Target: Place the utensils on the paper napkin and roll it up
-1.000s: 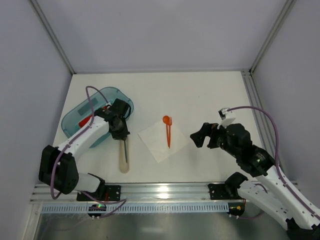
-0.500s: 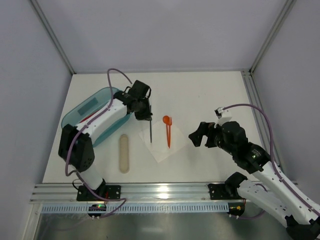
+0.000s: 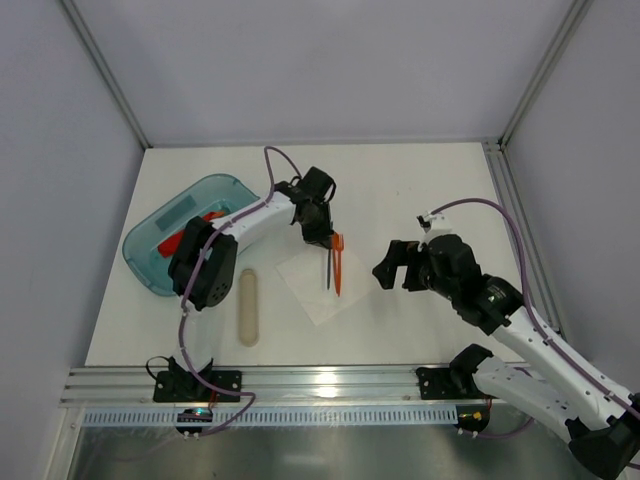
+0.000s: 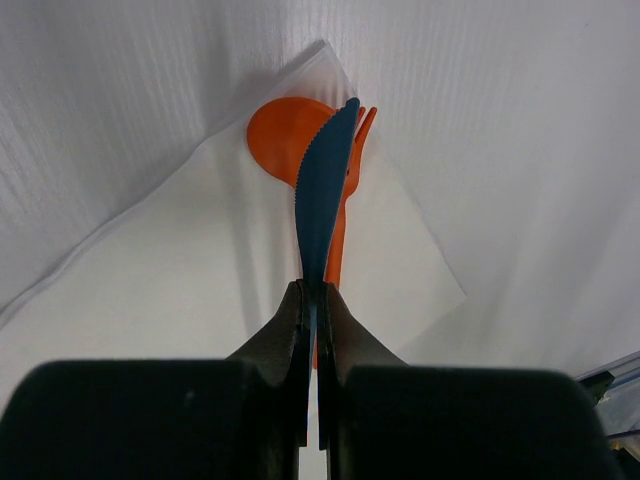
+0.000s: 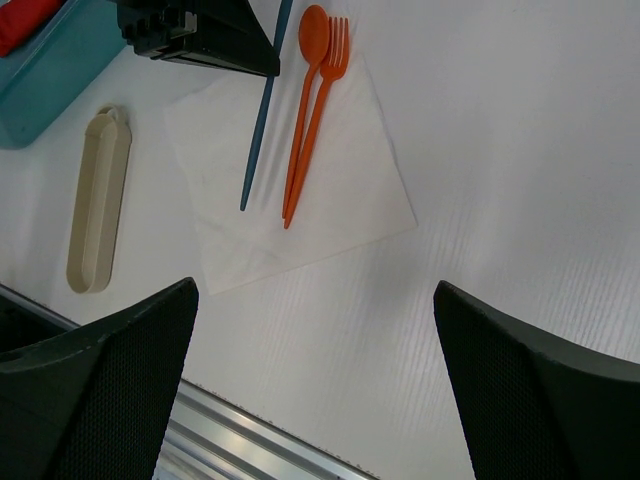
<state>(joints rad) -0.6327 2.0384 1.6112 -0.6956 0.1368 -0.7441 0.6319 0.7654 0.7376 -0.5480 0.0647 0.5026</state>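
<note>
The white paper napkin [image 3: 318, 290] lies on the table's middle, with an orange spoon [image 5: 313, 30] and an orange fork [image 5: 335, 45] side by side on it. My left gripper [image 3: 321, 228] is shut on a dark blue knife [image 3: 327, 268], one of the utensils. The knife hangs over the napkin just left of the orange pair. In the left wrist view the serrated knife [image 4: 322, 200] runs out from the shut left gripper [image 4: 316, 300] across the spoon [image 4: 275, 135]. My right gripper [image 3: 394, 268] stands open to the right of the napkin [image 5: 340, 190], holding nothing.
A teal tray [image 3: 165, 262] with red pieces [image 3: 172, 241] in it sits at the left. A long beige case [image 3: 247, 307] lies between the tray and the napkin. A metal rail [image 3: 330, 382] runs along the near table edge.
My left arm has swung right from above the beige case, carrying the blue knife over the napkin to beside the orange utensils. My right gripper has drifted slightly left, still open.
</note>
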